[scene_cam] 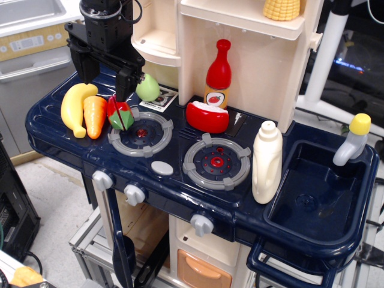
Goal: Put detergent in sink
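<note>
The cream-white detergent bottle (266, 162) stands upright on the navy counter, just left of the sink (318, 201), a deep navy basin with a round drain. The grey yellow-capped faucet (353, 140) stands at the sink's far right rim. My black gripper (103, 78) hangs at the far left of the counter, above the banana and carrot, far from the detergent. Its fingers (128, 81) are spread apart and hold nothing.
A banana (75, 108), carrot (94, 116), red-green fruit (120, 115) and green pear (147, 87) lie around the left burner (141, 133). A red ketchup bottle (218, 75) and red cheese wedge (207, 117) stand behind the right burner (216, 162). Cream shelves rise behind.
</note>
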Available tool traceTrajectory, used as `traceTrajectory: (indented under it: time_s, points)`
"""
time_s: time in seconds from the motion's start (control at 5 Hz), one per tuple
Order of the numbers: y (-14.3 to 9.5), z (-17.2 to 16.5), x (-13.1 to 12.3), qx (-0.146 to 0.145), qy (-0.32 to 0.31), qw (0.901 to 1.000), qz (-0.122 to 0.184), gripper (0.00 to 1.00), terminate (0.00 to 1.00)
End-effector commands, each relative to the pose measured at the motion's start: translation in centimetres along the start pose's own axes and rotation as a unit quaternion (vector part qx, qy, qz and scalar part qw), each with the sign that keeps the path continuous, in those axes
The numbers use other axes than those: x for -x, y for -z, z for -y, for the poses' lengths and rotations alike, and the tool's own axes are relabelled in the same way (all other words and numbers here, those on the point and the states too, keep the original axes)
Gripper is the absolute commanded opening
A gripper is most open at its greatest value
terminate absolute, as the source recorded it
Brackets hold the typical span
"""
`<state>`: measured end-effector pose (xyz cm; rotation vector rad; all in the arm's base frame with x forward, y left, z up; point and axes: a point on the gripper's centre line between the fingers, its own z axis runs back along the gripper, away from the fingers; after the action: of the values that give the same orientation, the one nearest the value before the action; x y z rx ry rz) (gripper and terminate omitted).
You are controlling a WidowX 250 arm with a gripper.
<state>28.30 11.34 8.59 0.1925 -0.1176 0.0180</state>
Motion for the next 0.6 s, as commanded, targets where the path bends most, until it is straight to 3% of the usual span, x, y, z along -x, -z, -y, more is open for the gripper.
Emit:
traceTrajectory:
  time_s: [0.0,0.2,0.4]
  points:
    - [0.0,0.0,0.0,0.0,0.0,1.0,0.0,1.0,0.0]
    - [-3.1,4.0,-0.4,0.007,0.003,1.0,-0.002,1.0,0.0]
    - [-5.5,8.3,-0.6,0.033,-0.048,0.9983,0.006,1.0,0.0]
